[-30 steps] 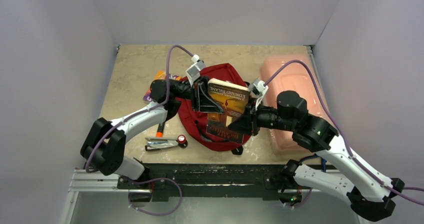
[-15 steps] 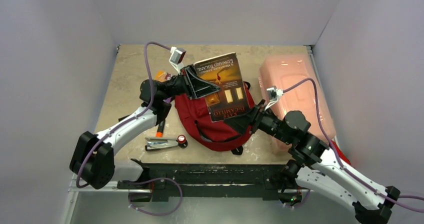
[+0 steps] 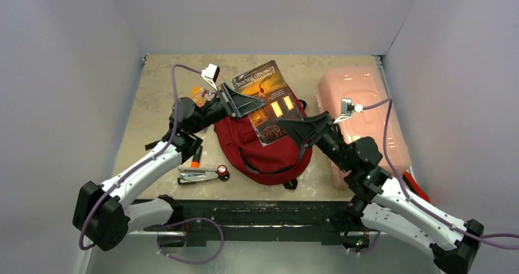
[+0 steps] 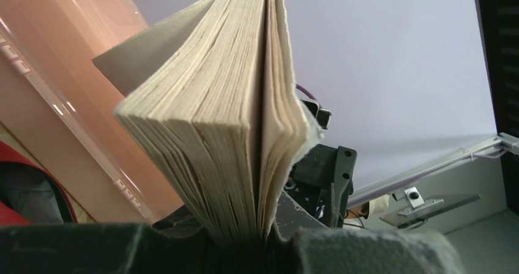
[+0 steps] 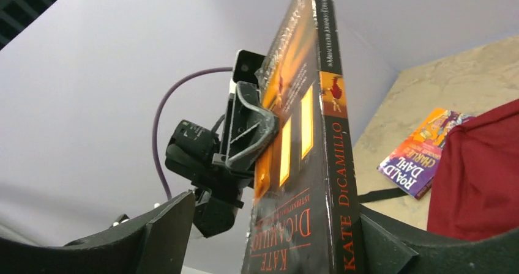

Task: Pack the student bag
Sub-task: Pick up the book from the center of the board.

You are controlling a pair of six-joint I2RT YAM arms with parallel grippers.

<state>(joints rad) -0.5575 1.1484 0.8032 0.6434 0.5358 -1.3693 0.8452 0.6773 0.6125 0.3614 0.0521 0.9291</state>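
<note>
Dark red student bag [image 3: 269,161] lies flat on the table [image 3: 159,84], with a paperback [image 3: 269,96] raised above it.
The left gripper [image 3: 248,104] is clamped on the paperback's page edge, holding it tilted over the bag's upper half. The right gripper [image 3: 306,125] stands wide, jaws either side of the spine, gripping nothing. A pink box [image 3: 367,103] sits just right of the bag.
</note>
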